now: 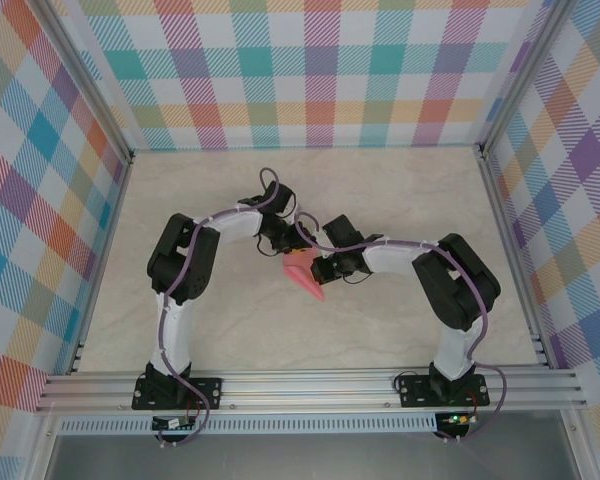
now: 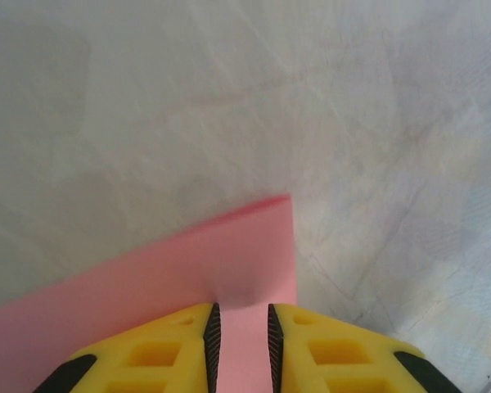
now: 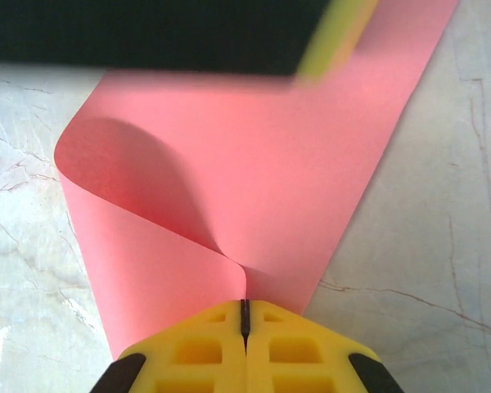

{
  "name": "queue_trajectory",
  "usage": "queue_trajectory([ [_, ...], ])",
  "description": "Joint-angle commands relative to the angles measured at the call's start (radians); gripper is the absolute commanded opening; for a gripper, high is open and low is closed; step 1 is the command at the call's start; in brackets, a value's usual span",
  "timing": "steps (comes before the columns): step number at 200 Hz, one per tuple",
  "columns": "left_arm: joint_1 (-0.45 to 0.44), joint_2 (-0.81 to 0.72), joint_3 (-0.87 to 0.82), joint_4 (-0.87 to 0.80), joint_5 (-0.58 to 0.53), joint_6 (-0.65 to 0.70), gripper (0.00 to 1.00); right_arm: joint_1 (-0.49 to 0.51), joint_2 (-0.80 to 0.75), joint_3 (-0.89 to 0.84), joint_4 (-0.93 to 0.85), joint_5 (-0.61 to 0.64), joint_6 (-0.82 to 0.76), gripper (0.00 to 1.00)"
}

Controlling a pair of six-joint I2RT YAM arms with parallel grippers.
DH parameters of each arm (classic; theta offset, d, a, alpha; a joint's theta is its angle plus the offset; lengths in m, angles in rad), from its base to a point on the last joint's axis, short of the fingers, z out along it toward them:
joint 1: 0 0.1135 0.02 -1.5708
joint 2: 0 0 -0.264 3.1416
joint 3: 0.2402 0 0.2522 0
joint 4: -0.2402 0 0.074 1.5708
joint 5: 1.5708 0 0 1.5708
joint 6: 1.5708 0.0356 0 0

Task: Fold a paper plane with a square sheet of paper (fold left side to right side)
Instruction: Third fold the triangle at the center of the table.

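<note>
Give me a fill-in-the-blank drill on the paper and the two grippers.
1. The paper is ___ in colour.
2. The right gripper is ___ on the paper's edge, and the sheet curls up from there.
3. The left gripper has a ___ between its pads, with paper showing through it.

Missing words: pink; shut; gap.

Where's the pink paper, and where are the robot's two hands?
pink paper [image 3: 254, 180]: right wrist view, middle of the sheet's broad face.
left hand [image 2: 241, 315]: left wrist view, gap between its yellow fingertips.
right hand [image 3: 245, 307]: right wrist view, where its closed fingertips pinch the paper.
</note>
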Motion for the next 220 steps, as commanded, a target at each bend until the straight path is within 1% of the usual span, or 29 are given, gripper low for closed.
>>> queue_trajectory([
  [1, 0.051, 0.017, 0.071, -0.072, 0.037, 0.031, 0.27, 0.021, 0.059, -0.036, -0.094, 0.044, -0.036, 0.0],
  [27, 0.087, 0.013, 0.129, -0.126, 0.046, 0.056, 0.28, 0.028, 0.06, -0.026, -0.106, 0.053, -0.042, 0.0],
  [44, 0.105, -0.043, 0.098, -0.119, 0.037, 0.06, 0.24, 0.029, 0.059, -0.022, -0.107, 0.052, -0.04, 0.0],
  [64, 0.107, -0.153, -0.026, -0.07, 0.034, 0.053, 0.19, 0.029, 0.057, -0.019, -0.105, 0.049, -0.039, 0.0],
  [93, 0.1, -0.286, -0.254, 0.085, 0.122, -0.044, 0.12, 0.031, 0.057, -0.015, -0.106, 0.045, -0.04, 0.0],
  [102, 0.088, -0.314, -0.312, 0.118, 0.14, -0.072, 0.11, 0.031, 0.06, -0.014, -0.107, 0.045, -0.042, 0.0],
  [105, 0.083, -0.32, -0.328, 0.161, 0.146, -0.077, 0.11, 0.031, 0.06, -0.013, -0.108, 0.046, -0.045, 0.0],
  [114, 0.065, -0.336, -0.368, 0.205, 0.166, -0.105, 0.1, 0.031, 0.062, -0.013, -0.111, 0.046, -0.046, 0.0],
  [132, 0.029, -0.337, -0.406, 0.239, 0.199, -0.127, 0.1, 0.031, 0.063, -0.01, -0.113, 0.046, -0.045, 0.0],
  [163, -0.019, -0.301, -0.418, 0.266, 0.189, -0.153, 0.09, 0.032, 0.063, -0.008, -0.112, 0.046, -0.044, 0.0],
  [220, -0.057, -0.226, -0.416, 0.248, 0.119, -0.156, 0.08, 0.034, 0.065, -0.004, -0.119, 0.048, -0.047, 0.0],
])
